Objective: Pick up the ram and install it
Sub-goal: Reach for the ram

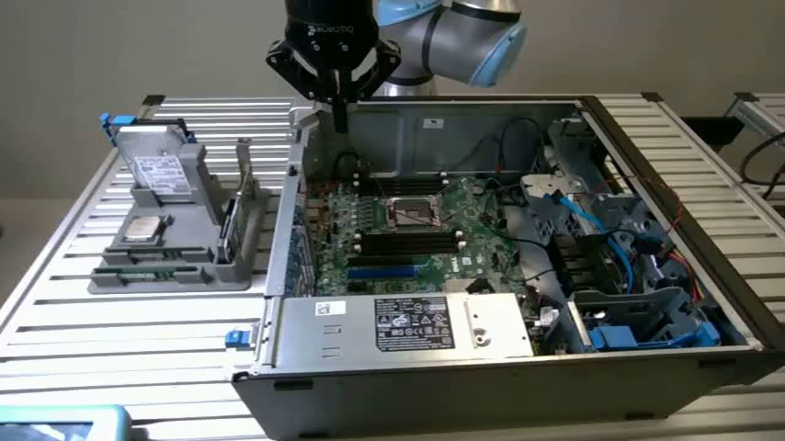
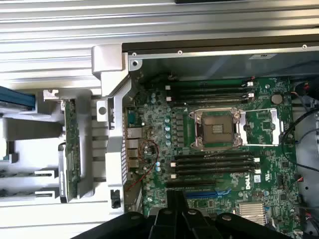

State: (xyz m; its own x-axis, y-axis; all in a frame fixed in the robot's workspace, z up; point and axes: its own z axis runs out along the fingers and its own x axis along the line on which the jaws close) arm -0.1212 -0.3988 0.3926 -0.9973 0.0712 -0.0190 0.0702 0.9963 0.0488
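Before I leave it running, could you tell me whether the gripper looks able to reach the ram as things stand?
Probably yes: the ram stands on edge in the grey holder, uncovered from above, beside the case; the shut gripper hangs empty nearby.

**Black hand (image 1: 340,108), silver-and-blue arm (image 1: 457,32)**

Hand matte black, angular linkages, white lettering on its body. Fingers (image 2: 175,211) black, tapering to slim tips. Arm next to hand: rounded silver-grey joints, light blue end caps, glossy.
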